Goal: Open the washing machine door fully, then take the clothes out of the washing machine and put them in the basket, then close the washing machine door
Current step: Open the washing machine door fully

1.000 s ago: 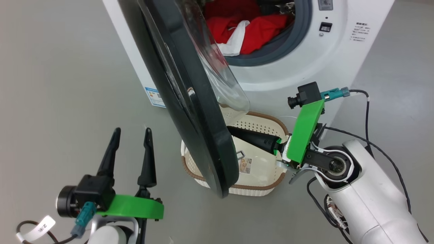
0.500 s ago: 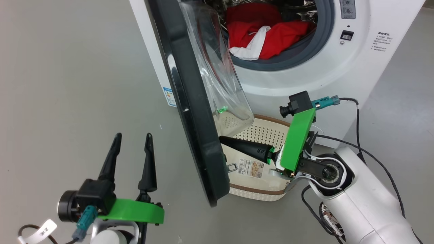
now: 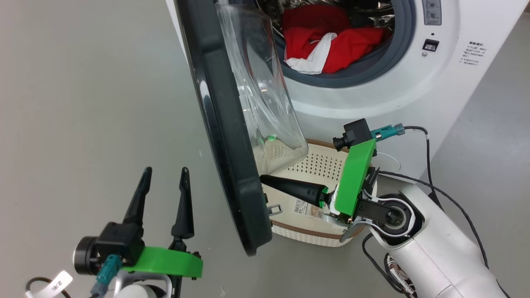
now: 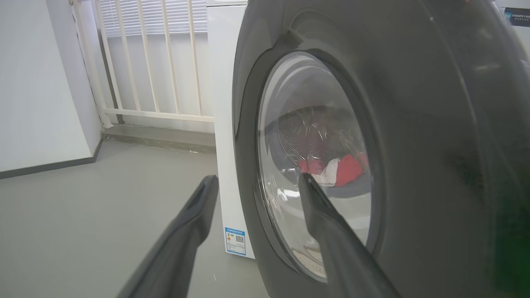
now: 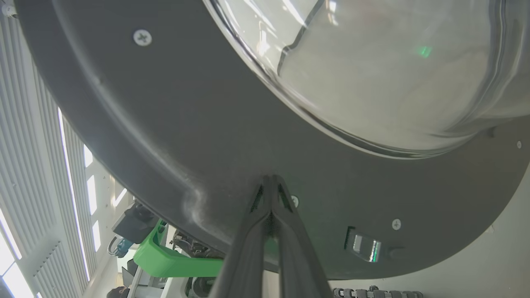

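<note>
The washing machine door (image 3: pixel 219 124) stands half open just beside the basket (image 3: pixel 319 163), so the right tool (image 3: pixel 262 178), pinched together with its tip on the inner rim, should push steadily along the hinge arc without skidding onto the glass (image 3: pixel 265 103), the left tool (image 3: pixel 165 171) spread apart and clear.

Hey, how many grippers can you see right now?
2. The left gripper hangs open outside the washing machine door; the right gripper, shut, has its tip at the door's inner rim, over the basket.
</note>
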Tool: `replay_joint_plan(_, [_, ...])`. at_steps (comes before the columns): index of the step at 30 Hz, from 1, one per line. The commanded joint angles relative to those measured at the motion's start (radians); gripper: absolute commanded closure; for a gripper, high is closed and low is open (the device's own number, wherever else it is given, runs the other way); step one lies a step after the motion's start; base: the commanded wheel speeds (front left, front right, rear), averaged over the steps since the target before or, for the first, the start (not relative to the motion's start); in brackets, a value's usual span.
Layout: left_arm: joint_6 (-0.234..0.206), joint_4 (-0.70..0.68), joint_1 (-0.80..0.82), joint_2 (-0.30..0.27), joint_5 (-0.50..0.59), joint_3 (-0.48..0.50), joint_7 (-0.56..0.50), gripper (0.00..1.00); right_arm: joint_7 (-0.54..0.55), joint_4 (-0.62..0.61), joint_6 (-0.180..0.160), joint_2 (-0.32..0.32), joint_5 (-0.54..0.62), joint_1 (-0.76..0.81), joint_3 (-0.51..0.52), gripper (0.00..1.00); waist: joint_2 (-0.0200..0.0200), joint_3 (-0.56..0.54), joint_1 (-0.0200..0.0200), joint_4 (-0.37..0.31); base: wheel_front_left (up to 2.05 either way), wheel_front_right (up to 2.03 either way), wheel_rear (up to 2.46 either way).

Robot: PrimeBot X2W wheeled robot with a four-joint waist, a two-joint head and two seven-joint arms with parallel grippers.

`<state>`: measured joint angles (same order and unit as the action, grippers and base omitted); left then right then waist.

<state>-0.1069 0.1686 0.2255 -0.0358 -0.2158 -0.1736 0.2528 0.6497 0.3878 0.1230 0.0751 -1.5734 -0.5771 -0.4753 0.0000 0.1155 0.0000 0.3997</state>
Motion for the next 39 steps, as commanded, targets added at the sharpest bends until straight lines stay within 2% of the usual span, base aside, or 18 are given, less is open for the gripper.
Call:
replay_joint_plan(1, [-0.012, -0.025, 0.013, -0.014, -0.01, 0.028, 0.009, 0.0, -0.006, -0.023, 0.008, -0.025, -0.012, -0.014, -0.023, 1.0, 0.0, -0.001, 0.0, 0.003, 0.0, 0.0, 0.0])
replay_joint_plan(10, [-0.012, -0.026, 0.011, -0.014, -0.015, 0.024, 0.009, 0.0, -0.031, -0.001, 0.008, -0.025, -0.015, -0.024, -0.045, 1.0, 0.0, -0.005, 0.0, 0.018, 0.0, 0.0, 0.0])
replay_joint_plan(15, [-0.014, -0.03, 0.009, -0.014, -0.02, 0.024, 0.009, 0.0, -0.083, 0.001, 0.008, -0.013, 0.044, -0.032, -0.047, 1.0, 0.0, -0.005, 0.0, 0.02, 0.0, 0.0, 0.0])
replay_joint_plan(18, [-0.014, -0.034, 0.008, -0.014, -0.023, 0.025, 0.009, 0.0, -0.131, -0.006, 0.008, -0.007, 0.102, -0.028, -0.038, 0.58, 0.0, -0.006, 0.0, 0.018, 0.0, 0.0, 0.0])
replay_joint_plan(19, [-0.014, -0.035, 0.008, -0.014, -0.025, 0.026, 0.009, 0.0, -0.148, -0.007, 0.008, -0.005, 0.123, -0.025, -0.033, 0.51, 0.0, -0.006, 0.0, 0.017, 0.0, 0.0, 0.0])
replay_joint_plan(21, [-0.014, -0.038, 0.006, -0.014, -0.027, 0.027, 0.009, 0.0, -0.194, -0.018, 0.008, 0.002, 0.198, -0.013, -0.022, 0.09, 0.0, -0.008, 0.0, 0.013, 0.0, 0.0, 0.0])
replay_joint_plan(22, [-0.014, -0.039, 0.005, -0.014, -0.028, 0.028, 0.009, 0.0, -0.21, -0.025, 0.008, 0.003, 0.223, -0.006, -0.016, 0.0, 0.0, -0.009, 0.0, 0.012, 0.0, 0.0, 0.0])
replay_joint_plan(29, [-0.015, -0.052, -0.006, -0.014, -0.034, 0.029, 0.009, 0.0, -0.356, -0.111, 0.008, 0.026, 0.502, 0.061, 0.034, 0.0, 0.0, -0.009, 0.0, 0.004, 0.0, 0.0, 0.0])
replay_joint_plan(30, [-0.015, -0.052, -0.006, -0.014, -0.034, 0.029, 0.009, 0.0, -0.356, -0.111, 0.008, 0.026, 0.502, 0.061, 0.034, 0.0, 0.0, -0.009, 0.0, 0.004, 0.0, 0.0, 0.0])
replay_joint_plan(31, [-0.015, -0.053, -0.008, -0.014, -0.034, 0.029, 0.009, 0.0, -0.372, -0.119, 0.008, 0.021, 0.528, 0.079, 0.054, 0.06, 0.0, -0.009, 0.0, 0.003, 0.0, 0.0, 0.0])
replay_joint_plan(32, [-0.016, -0.054, -0.009, -0.014, -0.035, 0.028, 0.009, 0.0, -0.387, -0.127, 0.008, 0.017, 0.555, 0.096, 0.073, 0.17, 0.0, -0.01, 0.0, 0.003, 0.0, 0.0, 0.0])
replay_joint_plan(33, [-0.016, -0.056, -0.01, -0.014, -0.036, 0.028, 0.009, 0.0, -0.401, -0.137, 0.008, 0.012, 0.581, 0.112, 0.091, 0.2, 0.0, -0.01, 0.0, 0.002, 0.0, 0.0, 0.0])
replay_joint_plan(35, [-0.017, -0.058, -0.013, -0.014, -0.036, 0.03, 0.009, 0.0, -0.431, -0.156, 0.008, 0.004, 0.641, 0.142, 0.127, 0.18, 0.0, -0.01, 0.0, 0.0, 0.0, 0.0, 0.0])
replay_joint_plan(36, [-0.018, -0.061, -0.014, -0.014, -0.036, 0.031, 0.009, 0.0, -0.448, -0.168, 0.008, 0.001, 0.677, 0.155, 0.143, 0.12, 0.0, -0.009, 0.0, -0.001, 0.0, 0.0, 0.0])
replay_joint_plan(37, [-0.018, -0.063, -0.016, -0.014, -0.036, 0.032, 0.009, 0.0, -0.466, -0.177, 0.008, -0.003, 0.713, 0.169, 0.162, 0.01, 0.0, -0.009, 0.0, -0.002, 0.0, 0.0, 0.0])
replay_joint_plan(39, [-0.019, -0.067, -0.019, -0.014, -0.035, 0.032, 0.009, 0.0, -0.503, -0.198, 0.008, -0.007, 0.796, 0.194, 0.194, 0.0, 0.0, -0.009, 0.0, -0.004, 0.0, 0.0, 0.0])
